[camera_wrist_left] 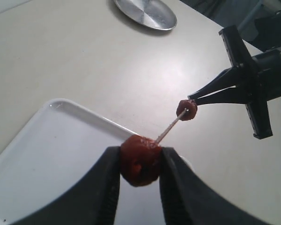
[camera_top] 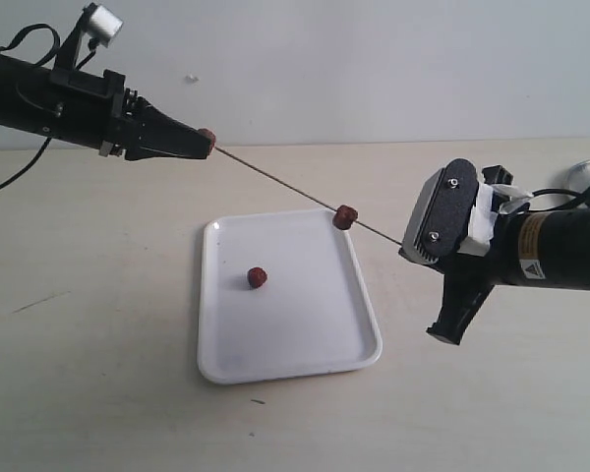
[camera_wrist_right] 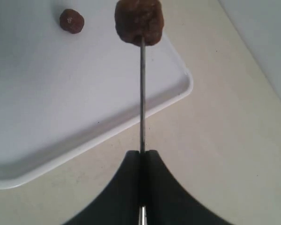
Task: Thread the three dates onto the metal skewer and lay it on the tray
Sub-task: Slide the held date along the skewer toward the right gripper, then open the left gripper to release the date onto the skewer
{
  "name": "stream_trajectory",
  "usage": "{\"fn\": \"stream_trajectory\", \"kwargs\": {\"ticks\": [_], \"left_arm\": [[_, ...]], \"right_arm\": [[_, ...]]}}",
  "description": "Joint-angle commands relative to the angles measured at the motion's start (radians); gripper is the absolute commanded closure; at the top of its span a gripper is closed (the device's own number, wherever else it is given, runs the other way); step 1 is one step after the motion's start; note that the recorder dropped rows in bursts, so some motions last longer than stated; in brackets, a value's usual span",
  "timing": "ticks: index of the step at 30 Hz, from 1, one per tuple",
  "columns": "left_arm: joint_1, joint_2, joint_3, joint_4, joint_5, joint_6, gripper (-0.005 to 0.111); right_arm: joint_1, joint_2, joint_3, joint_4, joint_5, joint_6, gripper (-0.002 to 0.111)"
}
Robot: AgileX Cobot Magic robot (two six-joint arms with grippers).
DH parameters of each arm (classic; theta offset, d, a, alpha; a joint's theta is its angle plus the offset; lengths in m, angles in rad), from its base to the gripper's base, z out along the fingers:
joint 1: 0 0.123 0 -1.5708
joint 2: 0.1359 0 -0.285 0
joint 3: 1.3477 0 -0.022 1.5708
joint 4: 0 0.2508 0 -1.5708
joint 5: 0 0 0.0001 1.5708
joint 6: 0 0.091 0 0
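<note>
The left claw (camera_top: 201,144), upper left of the exterior view, is clenched on a small wrinkled reddish-brown date (camera_wrist_left: 140,159). The tip of the thin straight grey metal skewer (camera_top: 275,178) meets that fruit; depth of entry cannot be told. The right claw (camera_wrist_right: 141,155), at right of frame, is clamped tight on the skewer's other end. A second date (camera_top: 345,217) sits impaled over the upper right corner of the flat white rectangular tray (camera_top: 305,324). A third date (camera_top: 258,277) lies loose near the tray's centre, on its white floor.

Assessment: the dates look light and soft, liable to squash; take them across the flanks, clear of the piercing line. The skewer looks stiff but smooth and slender, and may twist in the grip; hold it near one end.
</note>
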State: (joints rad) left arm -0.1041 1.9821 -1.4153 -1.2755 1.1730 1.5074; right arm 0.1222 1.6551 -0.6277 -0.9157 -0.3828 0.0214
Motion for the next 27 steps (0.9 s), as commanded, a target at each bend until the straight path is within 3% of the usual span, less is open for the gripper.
{"fn": "stream_trajectory", "kwargs": {"ticks": [1,18,27], "left_arm": [[-0.014,-0.004,-0.006,-0.013,-0.002,0.002,0.077],[-0.187,-0.004,-0.006,0.005,0.009,0.002,0.077],[-0.245,-0.004,-0.006,0.025,0.004,0.002,0.077]], "right_arm": [[0.006,-0.004,0.002,-0.024,-0.039,0.019,0.108],[0.006,-0.004,0.002,-0.026,-0.092,0.059,0.108],[0.006,-0.004,0.000,-0.023,-0.121,0.094,0.108]]}}
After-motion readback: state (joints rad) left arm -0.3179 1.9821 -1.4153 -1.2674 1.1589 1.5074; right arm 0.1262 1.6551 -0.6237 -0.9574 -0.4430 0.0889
